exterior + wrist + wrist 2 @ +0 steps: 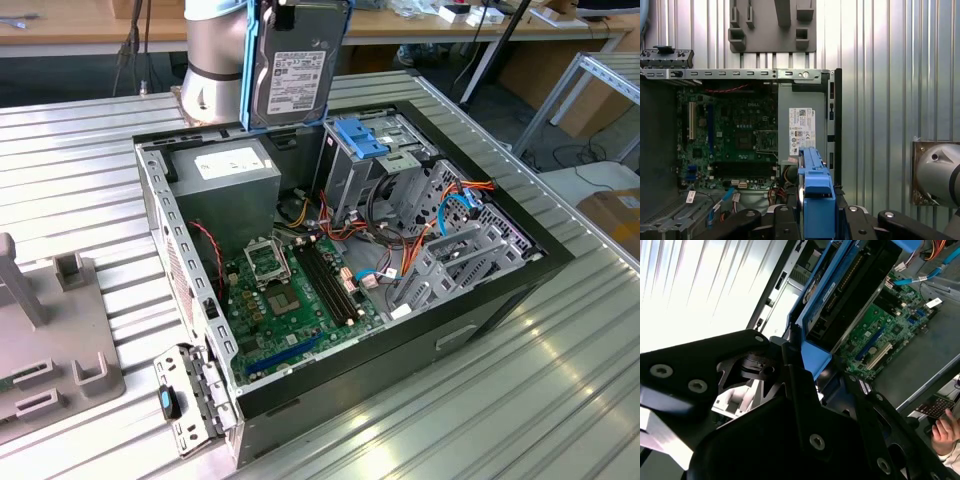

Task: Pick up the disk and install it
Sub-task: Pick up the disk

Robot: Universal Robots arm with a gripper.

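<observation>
A: Disk (295,65) is airborne. It hangs upright, label face to the cam in the exterior view, with a blue carrier frame down both long edges.

B: Gripper (816,220) status?

A: Clamped on the disk. In the first wrist view the black fingers (855,222) sit one on each side of the blue frame, tight against it, no gap.

B: So the disk's between the fingers, not beside them?

A: Right, it's sandwiched. Its top end is in the grip and the rest sticks out below the fingertips toward the PC case (500,290).

B: Where's it sit vs the case?

A: Over the far edge in the exterior view, approx between the power supply (225,175) and the drive cage (400,180). Arm base (210,60) is right behind it. The lid's off and the disk's not in any bay yet.

B: Cage got anything in it?

A: A pale blue bracket (362,135) on top, just below and beside the disk's lower corner. Can't tell if they touch.

B: And the second wrist view?

A: The disk's dark underside runs out from the fingers, with the green motherboard (880,335) beneath it. A person's hand (942,432) is past the case wall, well apart from the gripper.

B: Anything else?

A: A grey fixture (60,340) sits on the ribbed metal table (560,400) at the exterior view's left, well away from the disk.
</observation>
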